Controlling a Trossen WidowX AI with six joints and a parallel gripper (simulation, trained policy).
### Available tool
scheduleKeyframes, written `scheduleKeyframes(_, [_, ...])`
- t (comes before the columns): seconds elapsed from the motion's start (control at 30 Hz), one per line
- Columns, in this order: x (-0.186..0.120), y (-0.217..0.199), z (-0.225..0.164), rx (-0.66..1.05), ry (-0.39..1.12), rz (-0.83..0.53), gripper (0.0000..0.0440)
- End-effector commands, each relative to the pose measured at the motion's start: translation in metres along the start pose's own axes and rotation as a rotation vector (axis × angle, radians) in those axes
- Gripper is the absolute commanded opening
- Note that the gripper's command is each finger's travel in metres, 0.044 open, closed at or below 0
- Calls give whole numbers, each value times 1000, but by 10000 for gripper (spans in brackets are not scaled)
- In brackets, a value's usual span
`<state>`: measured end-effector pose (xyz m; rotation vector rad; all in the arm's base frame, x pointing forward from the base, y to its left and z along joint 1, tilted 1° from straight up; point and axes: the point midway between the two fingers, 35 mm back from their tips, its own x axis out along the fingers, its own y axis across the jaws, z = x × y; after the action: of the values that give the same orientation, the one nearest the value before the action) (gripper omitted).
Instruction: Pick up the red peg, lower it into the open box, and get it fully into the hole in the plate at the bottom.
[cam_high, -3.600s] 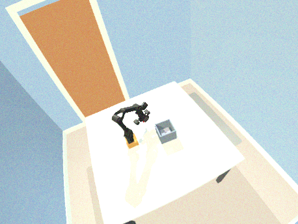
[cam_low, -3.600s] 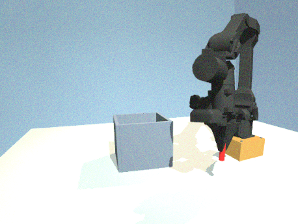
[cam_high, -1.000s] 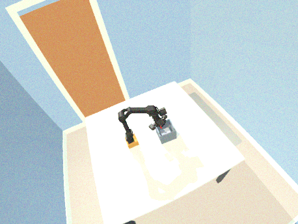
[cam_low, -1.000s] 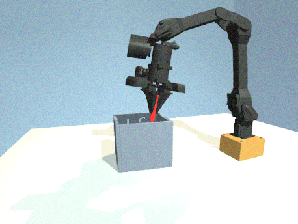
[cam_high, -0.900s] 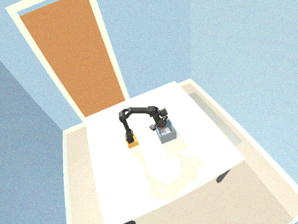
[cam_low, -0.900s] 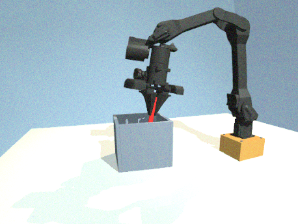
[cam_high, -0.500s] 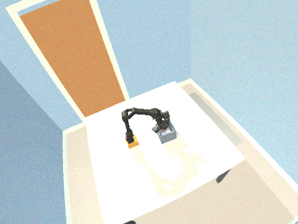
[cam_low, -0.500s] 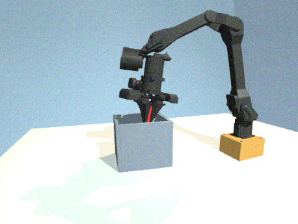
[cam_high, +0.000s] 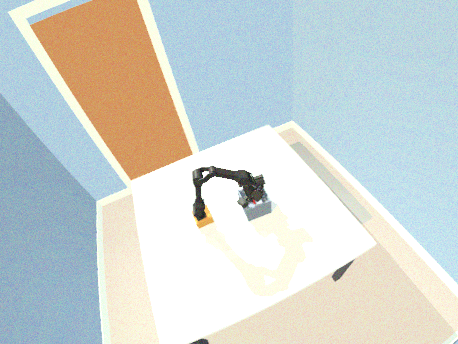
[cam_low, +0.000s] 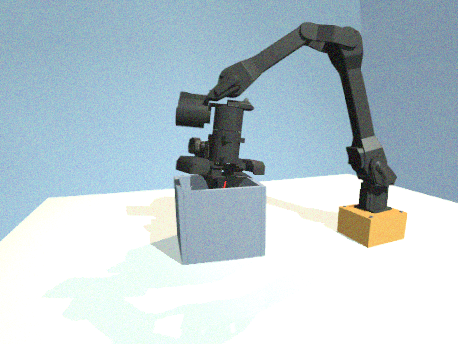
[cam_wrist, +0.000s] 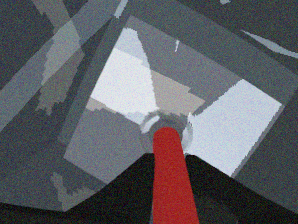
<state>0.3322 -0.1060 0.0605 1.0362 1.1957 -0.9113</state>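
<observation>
Room: pale blue walls (cam_high: 225, 60) (cam_low: 100, 75) stand behind the table, with an orange door (cam_high: 110, 85) in a cream frame in the top view.
Floor: a beige floor (cam_high: 400, 300) shows past the table edge, near a dark leg (cam_high: 343, 270).
Table: the white table (cam_high: 175, 260) (cam_low: 320, 280) carries the box and the arm's base, with shadows cast across its top.
Base: an orange block (cam_high: 204, 222) (cam_low: 354, 227) sits well apart from the box, under the foot of the arm.
Arm: the black arm (cam_high: 227, 173) (cam_low: 280, 50) rises from the block, bends at the top and reaches over to the box.
Box: the grey-blue box (cam_high: 258, 212) (cam_low: 222, 225) (cam_wrist: 210, 31) stands upright with its top open.
Gripper: the gripper (cam_high: 254, 199) (cam_low: 226, 183) (cam_wrist: 169, 163) points down into the box, its fingers closed around the peg; the box wall hides their tips in the exterior view.
Peg: the red peg (cam_high: 254, 202) (cam_low: 225, 184) (cam_wrist: 173, 185) is between the fingers, its lower end inside the box.
Plate: the plate (cam_wrist: 240, 130) at the bottom is partly brightly lit, partly in shade.
Hole: the round hole (cam_wrist: 167, 119) shows around and beyond the peg's end; whether the end has entered it cannot be told.

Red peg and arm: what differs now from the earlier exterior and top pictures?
The gripper has moved from beside the orange base block across to the open grey box, and then down, so its fingers reach inside. The red peg went with it, held between the fingers. The box and base block stayed put.
</observation>
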Motion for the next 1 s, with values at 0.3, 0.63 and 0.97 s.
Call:
scheduleKeyframes(0.3, [13, -3, 1, -37, 43, -46, 130])
scheduleKeyframes(0.63, [-6, 4, 12, -13, 112, 11, 188])
scheduleKeyframes(0.97, [-32, 18, 28, 7, 161, 120, 212])
